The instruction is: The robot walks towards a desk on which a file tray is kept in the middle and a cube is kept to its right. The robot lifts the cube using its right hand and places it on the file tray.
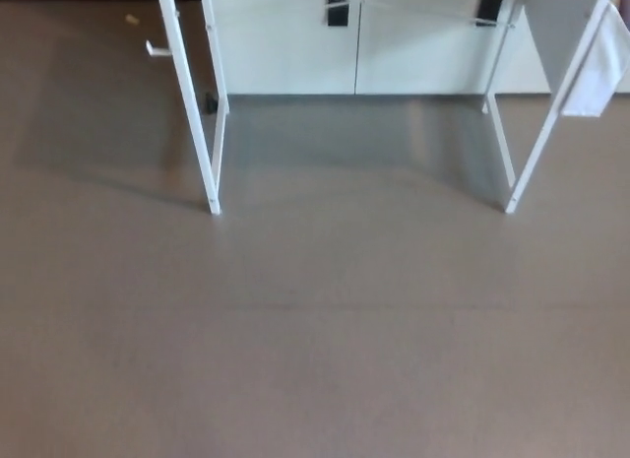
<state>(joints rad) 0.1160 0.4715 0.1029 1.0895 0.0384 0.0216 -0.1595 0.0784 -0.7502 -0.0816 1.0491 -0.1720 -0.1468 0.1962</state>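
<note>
You won't find either the left hand or the right hand in the head view, so you cannot tell whether they are released or clenched. Your camera looks down at bare grey-brown floor (315, 340). Ahead stands the desk (192, 113), of which you see only the white legs: a left leg reaching the floor at upper left and a right leg (542, 133) slanting in from the upper right. Its top lies outside the picture, so the cube and file tray are out of sight. Behind the legs stands a pale cabinet (285, 54) with black handles (338, 5). A white sheet (600, 69) hangs at the right edge.
</note>
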